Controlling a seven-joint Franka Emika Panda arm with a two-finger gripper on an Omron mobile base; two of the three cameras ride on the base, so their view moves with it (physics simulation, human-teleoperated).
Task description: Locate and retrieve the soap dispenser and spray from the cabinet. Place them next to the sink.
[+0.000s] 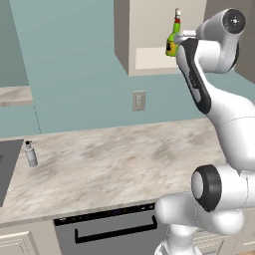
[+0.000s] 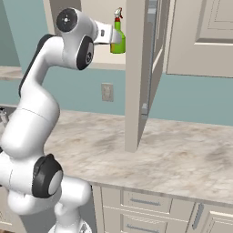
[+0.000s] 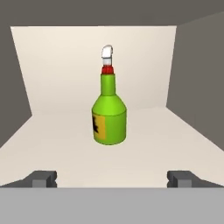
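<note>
Pale matte cabinet (image 3: 144, 65) shelf bears the glossy round-shouldered spray (image 3: 109, 116); tool (image 3: 112, 178) spread wide.

The green spray (image 3: 109, 118) stands upright mid-shelf (image 3: 52, 144) in the cabinet (image 1: 130, 35), while on the marbled bench (image 1: 119, 159) the soap dispenser (image 1: 31, 154) stands at nine o'clock, just beside the sink (image 1: 7, 164).

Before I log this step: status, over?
Gripper open, short of spray. Spray upright on cabinet shelf. Soap dispenser already beside sink. Path clear.
</note>
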